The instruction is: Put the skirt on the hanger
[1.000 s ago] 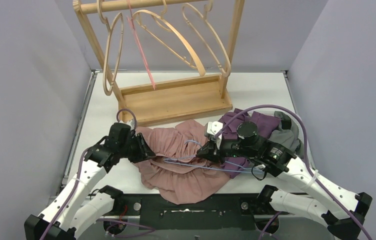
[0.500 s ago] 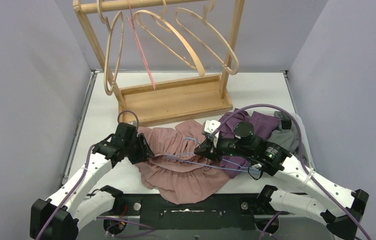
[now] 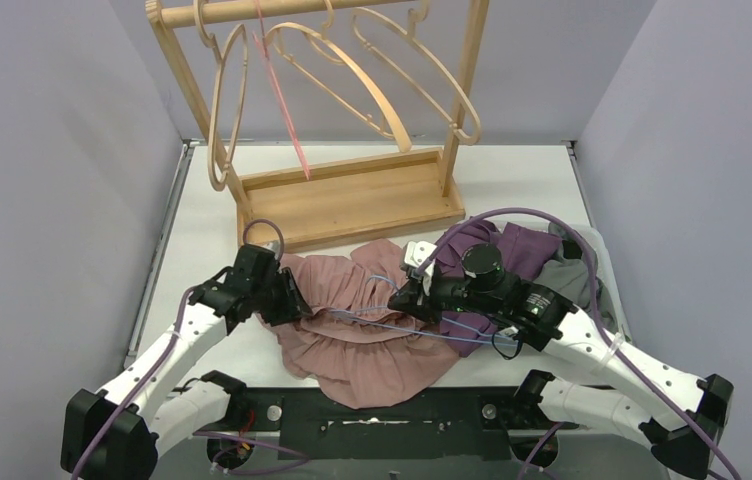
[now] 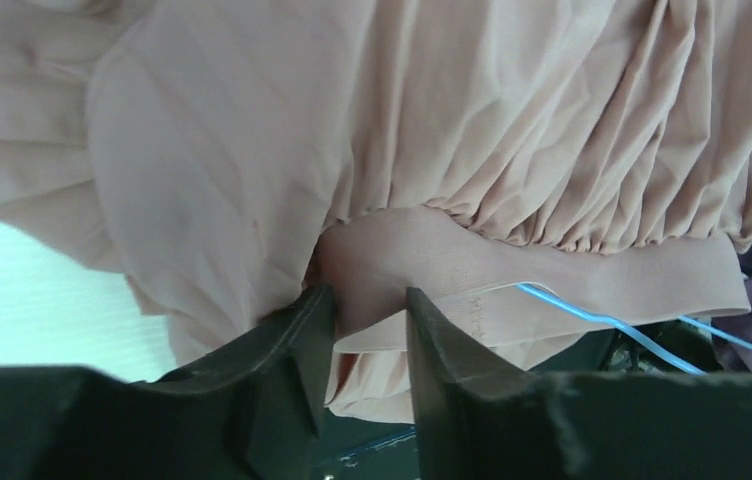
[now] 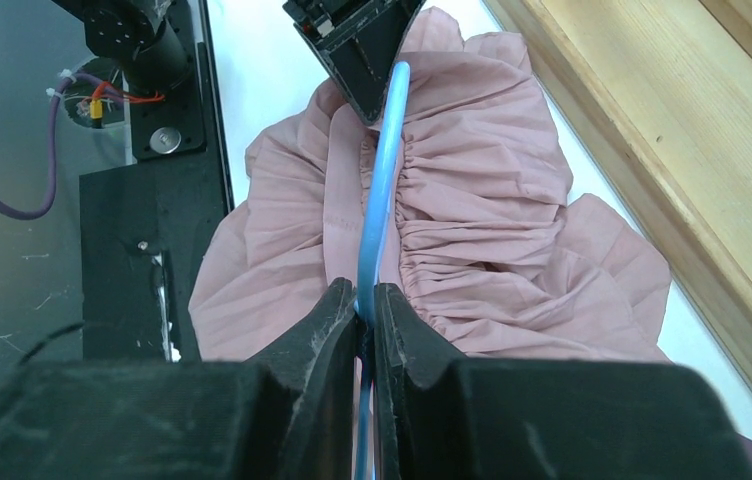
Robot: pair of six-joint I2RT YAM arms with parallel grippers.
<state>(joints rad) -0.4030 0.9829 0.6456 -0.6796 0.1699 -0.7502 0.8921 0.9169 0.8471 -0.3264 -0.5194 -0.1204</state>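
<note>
A dusty pink gathered skirt (image 3: 367,335) lies crumpled on the table between the arms. A thin blue wire hanger (image 3: 402,328) lies across it. My left gripper (image 3: 289,303) is slightly open at the left end of the skirt's waistband (image 4: 472,268); the fabric is not yet gripped between its jaws. My right gripper (image 3: 404,298) is shut on the blue hanger (image 5: 380,215), whose arm runs forward over the waistband toward the left gripper (image 5: 357,50). The hanger's arm also shows at the waistband's lower edge in the left wrist view (image 4: 592,315).
A wooden rack (image 3: 352,195) with several wooden hangers (image 3: 372,70) and a pink one stands at the back. A purple garment (image 3: 512,250) and a grey one (image 3: 572,275) lie under my right arm. The black base plate (image 3: 382,415) runs along the near edge.
Both arms have shifted a little: the left gripper and the right gripper moved down. A wooden hanger on the rack swings.
</note>
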